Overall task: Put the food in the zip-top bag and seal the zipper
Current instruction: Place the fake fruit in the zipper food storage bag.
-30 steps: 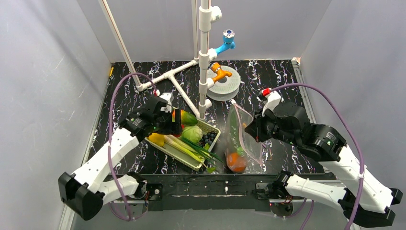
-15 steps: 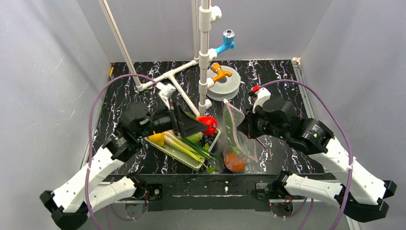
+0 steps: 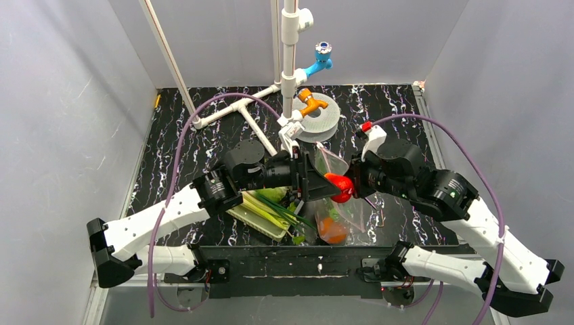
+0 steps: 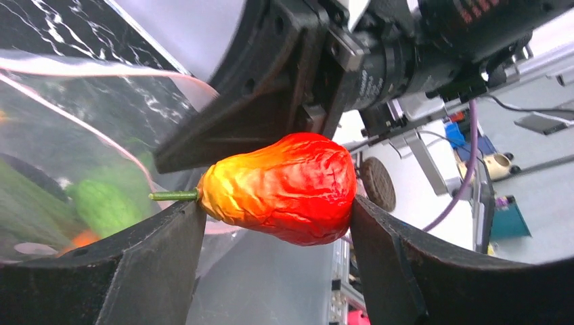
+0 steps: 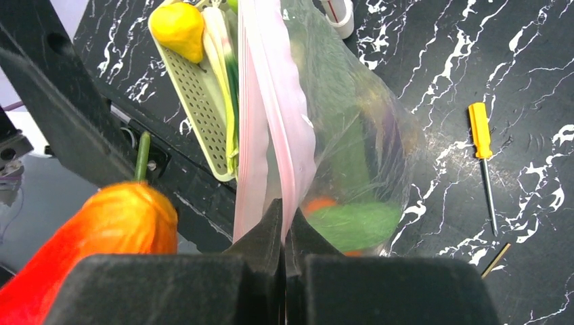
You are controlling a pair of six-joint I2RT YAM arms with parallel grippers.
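Grasps red fruit (image 4: 284, 186) in left jaws, close by bag (image 5: 352, 128) mouth, for dropping in. Clenches right jaws on zipper (image 5: 264, 108) edge, to hang bag upright and open at 3 o'clock of basket (image 5: 196, 95). Inside already: orange, green food (image 5: 352, 227).

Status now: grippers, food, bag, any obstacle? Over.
Left gripper holds red-orange fruit. Right gripper pinches zip-top bag at mouth edge. Fruit beside mouth, not inside; right gripper crowds it.
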